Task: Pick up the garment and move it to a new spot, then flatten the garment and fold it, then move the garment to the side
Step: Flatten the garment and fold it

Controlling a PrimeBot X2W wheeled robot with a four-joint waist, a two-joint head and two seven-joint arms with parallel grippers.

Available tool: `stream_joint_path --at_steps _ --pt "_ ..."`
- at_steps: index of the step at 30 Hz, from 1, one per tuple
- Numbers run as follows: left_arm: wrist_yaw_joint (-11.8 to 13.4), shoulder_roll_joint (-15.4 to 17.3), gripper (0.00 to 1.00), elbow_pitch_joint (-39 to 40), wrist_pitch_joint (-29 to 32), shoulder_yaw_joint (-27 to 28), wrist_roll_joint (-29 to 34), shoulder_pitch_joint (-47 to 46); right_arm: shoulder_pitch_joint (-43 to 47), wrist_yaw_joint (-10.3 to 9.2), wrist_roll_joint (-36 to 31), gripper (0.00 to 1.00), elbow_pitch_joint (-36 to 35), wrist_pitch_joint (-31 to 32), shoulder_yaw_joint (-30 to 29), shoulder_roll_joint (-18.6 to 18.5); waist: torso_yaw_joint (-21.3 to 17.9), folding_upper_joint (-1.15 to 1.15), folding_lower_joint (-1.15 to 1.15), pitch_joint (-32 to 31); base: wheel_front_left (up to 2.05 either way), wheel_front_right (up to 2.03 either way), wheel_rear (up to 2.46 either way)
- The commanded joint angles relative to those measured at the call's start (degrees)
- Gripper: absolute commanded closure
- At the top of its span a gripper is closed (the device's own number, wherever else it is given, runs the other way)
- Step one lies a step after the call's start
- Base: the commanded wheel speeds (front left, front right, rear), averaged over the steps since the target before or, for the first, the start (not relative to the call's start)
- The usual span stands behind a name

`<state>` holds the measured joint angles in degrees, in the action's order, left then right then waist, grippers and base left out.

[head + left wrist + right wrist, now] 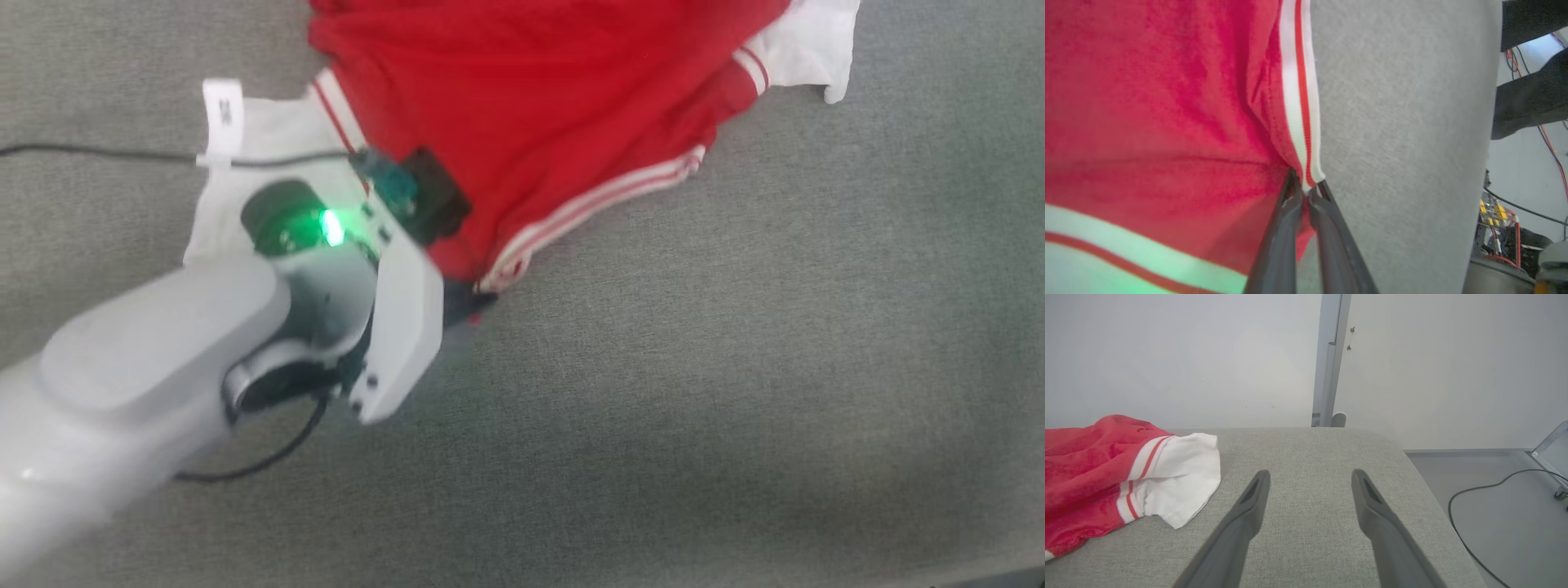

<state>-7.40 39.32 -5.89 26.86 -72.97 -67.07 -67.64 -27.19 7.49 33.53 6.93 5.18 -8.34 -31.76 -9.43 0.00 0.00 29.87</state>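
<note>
Head view first: your red jersey (522,98) lies bunched on the grey fabric surface (735,367). One white sleeve (816,41) spills onto the grey on one side. The other sleeve (237,212) lies under your pale left forearm (147,351), with a label tag (222,114) on a cable above it. A green light (331,227) glows on the wrist. The left gripper (473,302) sits right at the jersey's lowest corner, where the striped hem trim (588,204) meets the grey surface. The thin black cable (82,152) runs above the surface and that sleeve to the left wrist.

Over to the left wrist view: there's your grip. The two dark fingers (1278,237) of the left gripper (1306,188) are pinched together on the end of the white-and-red trim (1300,102). Red jersey cloth (1167,102) is on one side and grey surface (1392,122) on the other.

Right wrist view now: the right gripper (1310,477) hangs over bare grey surface (1310,547) with its fingers (1249,506) spread wide and nothing between them. The jersey (1086,469) lies off to the side on the same surface, apart from the fingers. Its white sleeve (1180,477) is the nearest part to them.
</note>
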Motion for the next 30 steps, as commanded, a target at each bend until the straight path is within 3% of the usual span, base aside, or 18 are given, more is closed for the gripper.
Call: stream_joint_path --at_steps 1,2,6,13,16,18,19,30 --pt "-0.1 1.2 1.00 1.4 0.4 -0.6 -0.3 1.8 0.8 0.01 -0.1 0.00 -0.4 0.3 -0.3 0.0 0.4 0.00 0.00 -0.4 0.00 0.00 0.00" --pt "-0.1 3.8 1.00 5.4 0.7 -0.5 0.0 2.6 1.3 0.01 0.0 0.00 -0.6 0.6 -0.5 -0.2 1.0 0.00 0.00 -0.8 0.00 0.00 0.00" --pt "-0.1 8.7 1.00 12.5 0.2 -0.4 -1.6 4.4 2.4 0.01 0.4 0.00 -1.1 1.4 -0.8 -0.9 2.4 0.00 0.00 -1.7 0.00 0.00 0.00" --pt "-0.1 14.4 1.00 24.2 -1.6 -0.4 -8.9 6.2 3.6 0.01 0.9 0.00 -2.3 3.5 -0.9 -2.1 4.1 0.00 0.00 -3.5 0.00 0.00 0.00" --pt "-0.1 15.8 1.00 25.5 -3.8 -0.2 -10.2 6.2 4.4 0.01 1.4 0.00 -3.3 5.0 0.3 -3.1 4.8 0.00 0.00 -4.2 0.00 0.00 0.00" --pt "-0.1 16.6 0.37 23.7 -5.2 -0.2 -7.6 6.5 5.0 0.02 2.4 0.00 -4.2 6.7 2.4 -4.1 5.2 0.00 0.00 -4.3 0.00 0.00 0.00" --pt "-0.1 16.4 0.00 22.6 -6.5 -0.3 -7.7 7.4 5.3 0.02 2.8 0.00 -4.4 7.7 3.7 -4.9 5.4 0.00 0.00 -4.4 0.00 0.00 0.00" --pt "-0.1 18.2 0.00 15.6 -27.2 3.8 -5.8 10.8 2.9 0.01 4.8 0.00 -5.8 17.6 19.4 -14.5 10.3 0.00 0.00 -4.6 0.00 0.00 0.00"
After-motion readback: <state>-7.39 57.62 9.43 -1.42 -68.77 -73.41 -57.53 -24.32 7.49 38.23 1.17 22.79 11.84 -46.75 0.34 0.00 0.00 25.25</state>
